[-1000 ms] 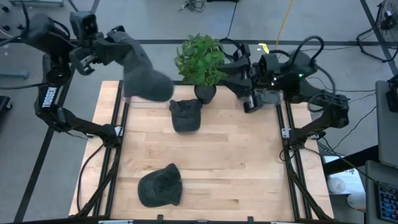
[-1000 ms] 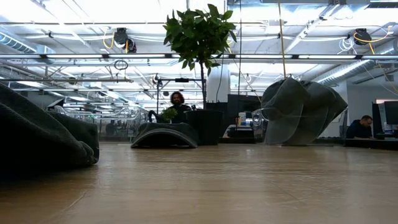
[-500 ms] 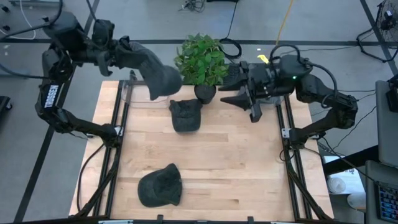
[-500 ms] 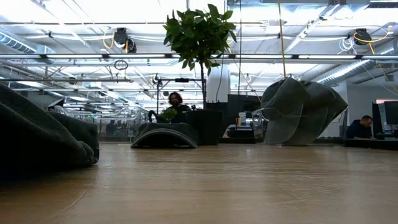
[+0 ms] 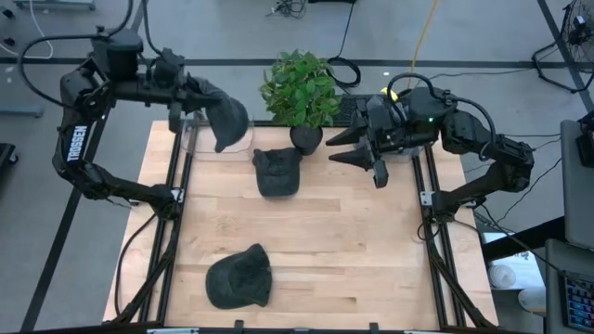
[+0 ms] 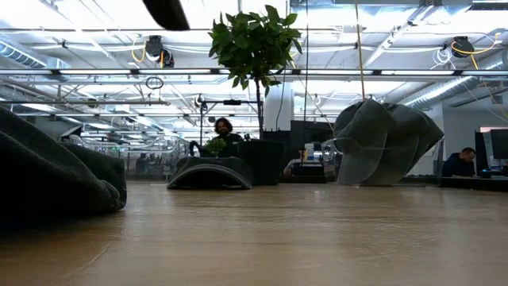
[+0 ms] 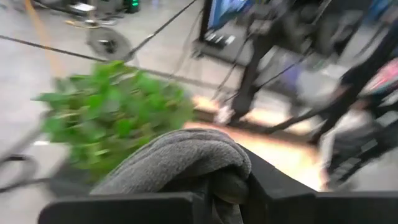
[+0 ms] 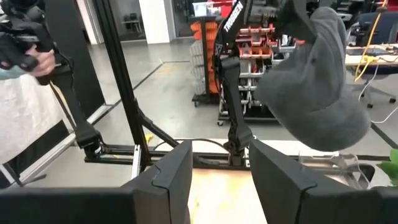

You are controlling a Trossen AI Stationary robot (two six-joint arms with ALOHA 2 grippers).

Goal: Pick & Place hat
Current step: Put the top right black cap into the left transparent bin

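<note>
High view: left gripper (image 5: 200, 104) clamps grey hat (image 5: 225, 119) | plant (image 5: 301, 90) beside | right gripper (image 5: 357, 155) parted, empty

A leafy green plant in a dark pot (image 5: 299, 93) stands at twelve o'clock on the pale wooden tabletop (image 5: 353, 232), framed by black metal rails (image 5: 436, 250).

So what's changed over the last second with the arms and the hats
The left gripper swung its held grey hat toward the plant. The right gripper, open and empty, turned toward the table's middle. Both hats on the table stayed put.
</note>
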